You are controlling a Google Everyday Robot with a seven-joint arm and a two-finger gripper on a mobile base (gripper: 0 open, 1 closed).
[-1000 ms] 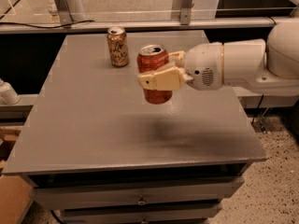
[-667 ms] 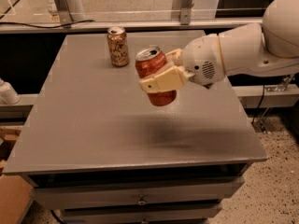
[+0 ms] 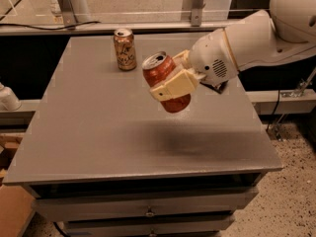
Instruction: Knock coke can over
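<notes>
Bench [image 3: 98,132]: grey flat top | Standing on it: bronze-brown can [image 3: 125,49], upright, near far edge | Above bench middle: claw [image 3: 170,85] clasping tilted coke can [image 3: 159,71], clear of surface

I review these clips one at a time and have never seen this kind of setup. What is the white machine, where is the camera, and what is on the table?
The white shape coming in from the right is a robot arm. At its end is the tool, two beige fingers that close like a clamp. There is only one camera view. It looks down on a grey table with drawers below, and the picture does not show where the camera is mounted. The tool is over the middle of the table, shut on the coke can, a red can with a silver top. The can is held tilted and lifted off the surface, with its shadow showing on the tabletop below it. On the table are a dark object, partly hidden behind the tool, and a bronze-brown can, upright near the far edge and apart from the tool.
</notes>
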